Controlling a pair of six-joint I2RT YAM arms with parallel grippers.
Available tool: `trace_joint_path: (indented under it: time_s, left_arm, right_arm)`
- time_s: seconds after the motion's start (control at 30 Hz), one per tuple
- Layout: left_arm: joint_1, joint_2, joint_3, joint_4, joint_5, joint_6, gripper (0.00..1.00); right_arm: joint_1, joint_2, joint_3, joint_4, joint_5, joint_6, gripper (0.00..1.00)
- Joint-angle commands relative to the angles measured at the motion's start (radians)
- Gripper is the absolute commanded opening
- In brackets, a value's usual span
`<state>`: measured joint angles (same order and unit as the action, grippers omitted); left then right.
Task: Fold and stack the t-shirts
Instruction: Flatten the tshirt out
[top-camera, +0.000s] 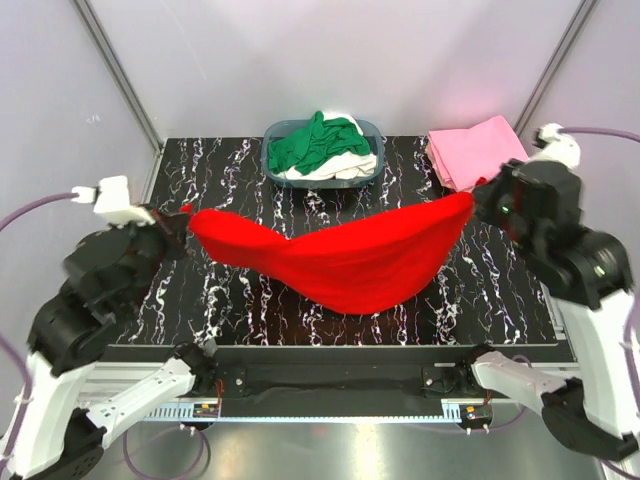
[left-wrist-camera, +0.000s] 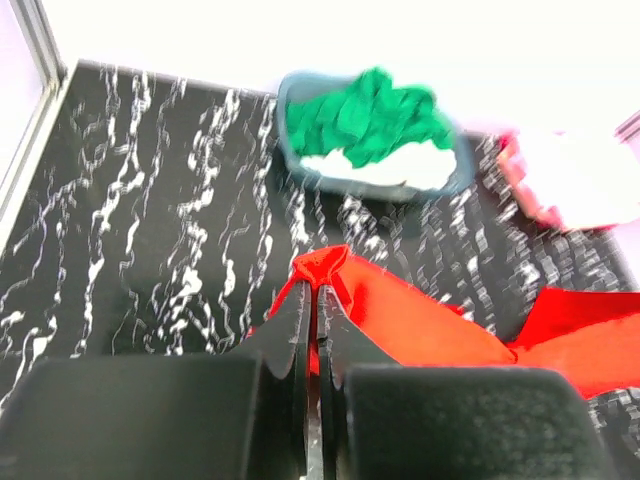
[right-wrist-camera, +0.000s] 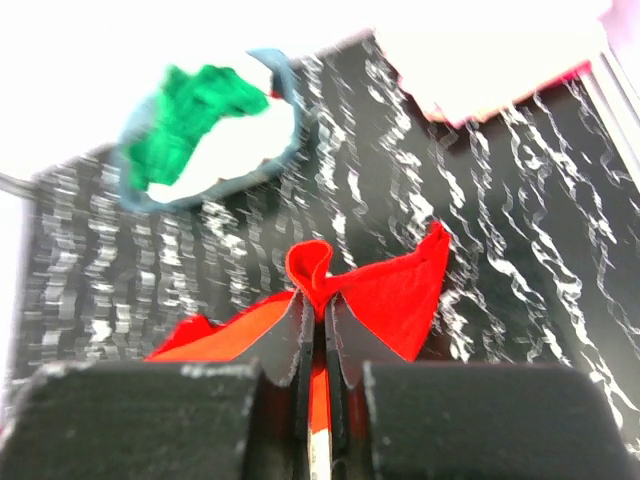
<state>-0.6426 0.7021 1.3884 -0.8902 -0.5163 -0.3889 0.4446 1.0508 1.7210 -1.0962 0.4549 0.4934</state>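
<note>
The red t-shirt (top-camera: 350, 265) was strung between the two arms like a hammock above the counter (top-camera: 505, 290), with its middle sagging low. From the overhead view I honestly couldn't say whether the lowest part brushed the surface or hung just clear.

The left tool (top-camera: 182, 222) was clamped tight on one end, and its wrist view showed a little tuft of red poking out past the closed fingers. The right tool (top-camera: 476, 205) was the same on the other end, pinched down on a fold of cloth.

As for handling, I'd guess it was light and totally floppy, with zero stiffness, so it slumped wherever nothing held it up. Cotton isn't slippery, but a pinch that small could creep loose if the arms pulled it too taut. Corners or the seams at the hem and shoulders looked like the sensible places to grab. It was too bunched up to tell which edge they actually had.

The blue-grey basket (top-camera: 322, 184) sat at the far middle of the counter, with a crumpled green shirt (top-camera: 315, 142) piled on top of a white shirt (top-camera: 350, 168). The pink shirts (top-camera: 478, 150) lay folded at the far right corner, near the basket but apart from it.
</note>
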Motion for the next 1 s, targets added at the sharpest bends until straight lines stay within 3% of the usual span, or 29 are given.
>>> trace_joint_path:
  time_s: [0.0, 0.2, 0.33, 0.47, 0.67, 0.73, 0.83, 0.97]
  left_arm:
    - [-0.002, -0.113, 0.087, 0.045, 0.011, 0.05, 0.0]
    - [-0.002, -0.286, 0.172, 0.157, 0.209, 0.162, 0.0]
    - [0.027, -0.268, 0.317, 0.175, 0.34, 0.219, 0.0]
    - [0.063, -0.142, 0.576, 0.129, 0.391, 0.298, 0.0]
    - [0.063, 0.152, 0.857, 0.04, 0.299, 0.372, 0.0]
    - [0.063, 0.243, 0.848, 0.034, 0.248, 0.383, 0.0]
    - [0.063, 0.342, 0.775, 0.051, 0.138, 0.383, 0.0]
    - [0.112, 0.448, 0.54, 0.089, 0.068, 0.403, 0.0]
  right_arm:
    - [0.0, -0.157, 0.046, 0.093, -0.036, -0.033, 0.0]
    - [0.0, -0.354, 0.016, 0.254, -0.218, -0.148, 0.0]
    - [0.0, -0.442, 0.015, 0.355, -0.325, -0.184, 0.0]
    - [0.0, -0.436, 0.078, 0.384, -0.254, -0.217, 0.0]
    - [0.002, -0.172, 0.287, 0.19, 0.072, -0.283, 0.0]
    - [0.002, -0.046, 0.325, 0.124, 0.187, -0.288, 0.0]
    - [0.002, 0.07, 0.253, 0.111, 0.263, -0.27, 0.0]
    - [-0.021, 0.181, 0.013, 0.133, 0.294, -0.163, 0.0]
